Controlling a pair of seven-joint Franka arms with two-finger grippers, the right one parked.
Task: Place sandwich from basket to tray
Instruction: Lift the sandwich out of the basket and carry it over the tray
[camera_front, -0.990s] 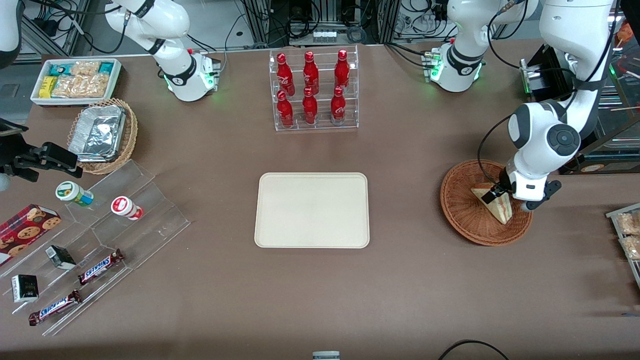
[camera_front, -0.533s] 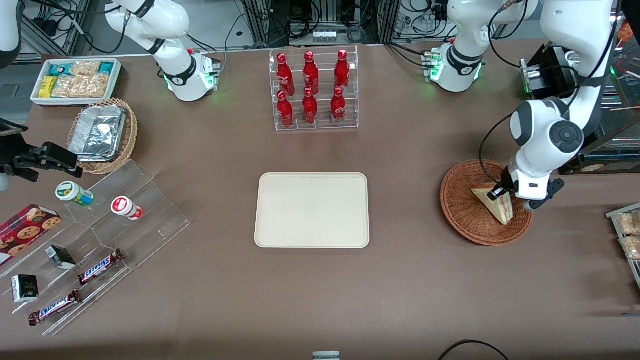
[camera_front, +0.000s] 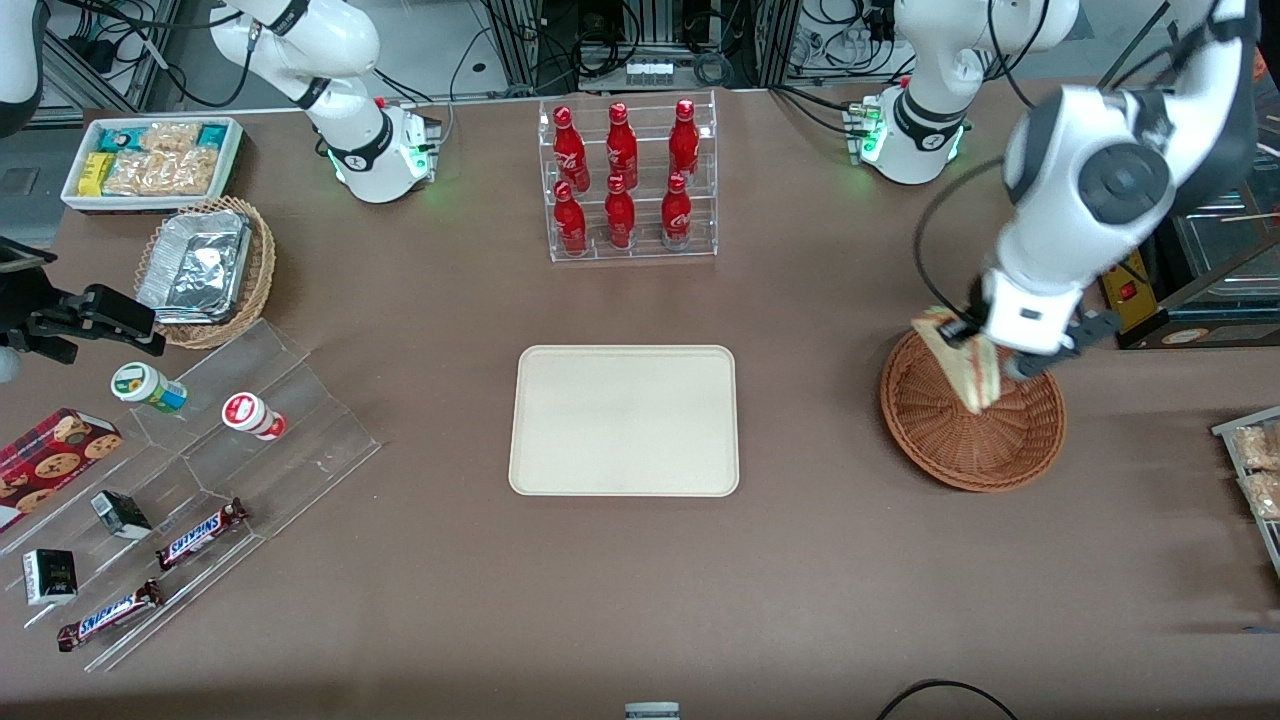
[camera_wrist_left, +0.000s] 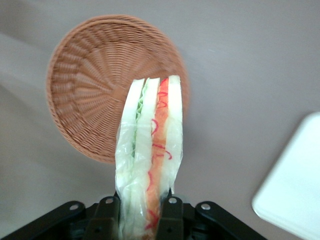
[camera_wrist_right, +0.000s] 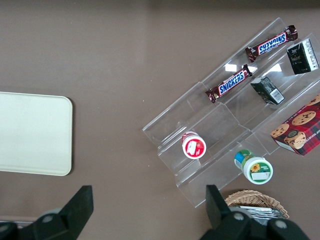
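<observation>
Pincer (camera_wrist_left: 145, 212) clamped on wrapped sandwich (camera_front: 962, 358) at bread faces, right of frame, above basket (camera_front: 945, 450). Looks light, squashy; film slippery. Tray (camera_front: 624, 420) waits centre.

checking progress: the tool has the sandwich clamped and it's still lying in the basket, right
Not quite. The tool does have the sandwich clamped, but it hangs in the air above the basket, clear of the weave. The left wrist view shows this.
</observation>
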